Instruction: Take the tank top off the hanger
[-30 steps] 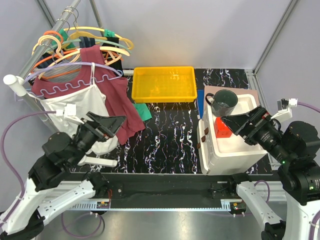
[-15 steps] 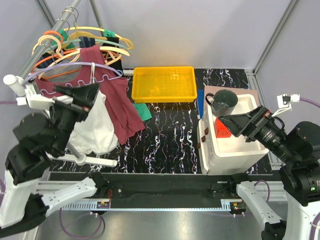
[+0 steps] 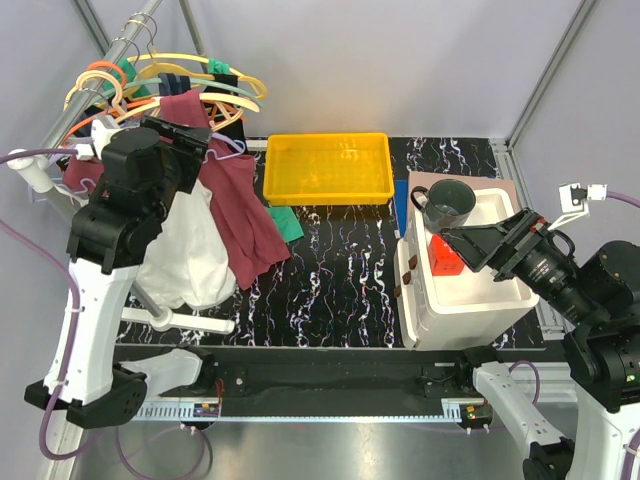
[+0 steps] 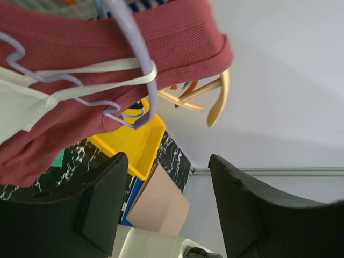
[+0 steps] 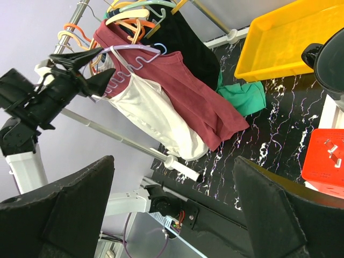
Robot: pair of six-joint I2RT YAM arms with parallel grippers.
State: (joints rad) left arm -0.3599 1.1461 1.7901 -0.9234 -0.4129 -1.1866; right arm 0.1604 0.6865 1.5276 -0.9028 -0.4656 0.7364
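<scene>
left arm raised since a second ago — left gripper [image 3: 188, 133] now up at the rack, jaws apart, holding nothing, just short of the lavender hanger [image 4: 141, 59]. white tank top [image 3: 185, 250] hung on that hanger, against a maroon shirt [image 3: 245, 200]. right gripper [image 5: 172, 204] — jaws wide apart, near the white bin [image 3: 470, 320].

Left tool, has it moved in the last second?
Yes. The left tool went from nearer than the yellow tray up to the lavender hanger.
</scene>
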